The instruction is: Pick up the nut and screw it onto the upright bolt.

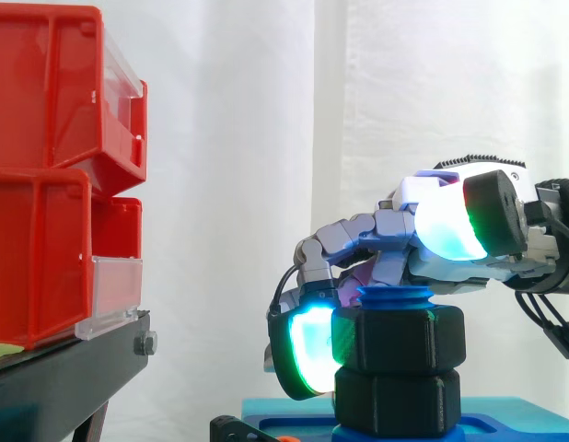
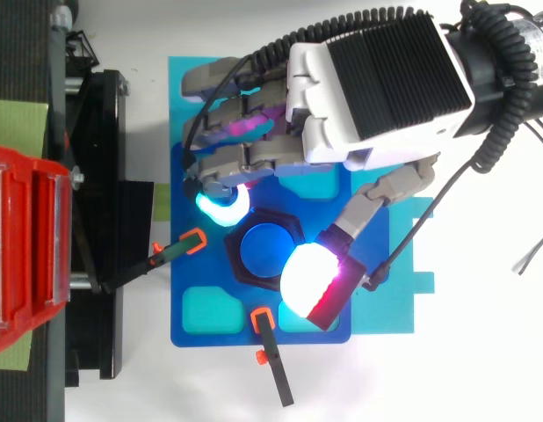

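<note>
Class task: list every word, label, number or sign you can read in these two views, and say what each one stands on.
No text can be read anywhere in either view.
The clear label holder on the red bins looks blank.
The black nut, blue bolt, blue base plate and hand show no marks.
</note>
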`<action>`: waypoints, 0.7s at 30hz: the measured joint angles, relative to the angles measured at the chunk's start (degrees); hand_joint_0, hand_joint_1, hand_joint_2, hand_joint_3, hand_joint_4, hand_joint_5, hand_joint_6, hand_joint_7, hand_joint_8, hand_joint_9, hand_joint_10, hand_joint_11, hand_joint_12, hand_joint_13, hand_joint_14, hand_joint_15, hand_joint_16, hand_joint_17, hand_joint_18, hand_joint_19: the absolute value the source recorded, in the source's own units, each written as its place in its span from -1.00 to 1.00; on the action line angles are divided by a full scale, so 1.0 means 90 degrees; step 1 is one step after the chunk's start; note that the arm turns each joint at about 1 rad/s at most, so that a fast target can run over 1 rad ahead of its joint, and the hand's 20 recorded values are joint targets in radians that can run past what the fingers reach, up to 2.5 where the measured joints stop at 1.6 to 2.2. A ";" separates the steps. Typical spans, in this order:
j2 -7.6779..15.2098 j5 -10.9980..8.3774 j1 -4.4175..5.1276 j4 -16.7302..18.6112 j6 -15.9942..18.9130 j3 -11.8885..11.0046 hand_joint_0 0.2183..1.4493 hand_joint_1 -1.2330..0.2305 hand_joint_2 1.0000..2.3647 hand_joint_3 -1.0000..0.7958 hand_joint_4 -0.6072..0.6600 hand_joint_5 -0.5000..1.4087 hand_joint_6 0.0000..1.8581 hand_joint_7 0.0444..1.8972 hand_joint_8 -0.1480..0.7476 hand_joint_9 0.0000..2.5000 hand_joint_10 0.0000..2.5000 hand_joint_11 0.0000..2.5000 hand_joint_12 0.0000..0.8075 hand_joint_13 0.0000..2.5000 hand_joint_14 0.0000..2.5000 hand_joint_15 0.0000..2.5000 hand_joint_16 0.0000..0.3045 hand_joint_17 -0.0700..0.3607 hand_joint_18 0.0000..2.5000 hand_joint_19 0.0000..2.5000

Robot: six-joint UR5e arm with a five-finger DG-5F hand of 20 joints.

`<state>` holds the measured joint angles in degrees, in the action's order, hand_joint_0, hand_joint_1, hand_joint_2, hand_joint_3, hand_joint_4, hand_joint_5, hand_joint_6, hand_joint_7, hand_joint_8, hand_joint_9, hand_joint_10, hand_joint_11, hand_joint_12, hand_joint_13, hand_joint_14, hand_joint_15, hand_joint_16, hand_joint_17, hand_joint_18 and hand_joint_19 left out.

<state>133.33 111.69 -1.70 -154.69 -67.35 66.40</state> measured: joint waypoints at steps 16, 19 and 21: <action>0.0000 0.0084 -0.0064 -0.0019 -0.0003 -0.0009 -0.58 0.46 -1.00 -0.44 0.17 -0.38 -0.46 0.54 -0.11 0.20 -1.00 -0.92 -0.14 -0.31 -1.00 -1.00 -0.73 -0.24 -0.50 -0.99; 0.0000 0.0110 -0.0080 -0.0019 -0.0002 -0.0009 -0.58 0.46 -1.00 -0.44 0.17 -0.38 -0.46 0.56 -0.13 0.23 -1.00 -0.91 -0.16 -0.29 -1.00 -1.00 -0.73 -0.25 -0.48 -0.99; -0.0001 0.0117 -0.0088 -0.0019 0.0000 -0.0011 -0.58 0.46 -1.00 -0.44 0.16 -0.38 -0.46 0.55 -0.14 0.24 -1.00 -0.90 -0.17 -0.28 -1.00 -1.00 -0.73 -0.25 -0.47 -0.98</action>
<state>133.32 112.74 -2.49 -154.86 -67.35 66.30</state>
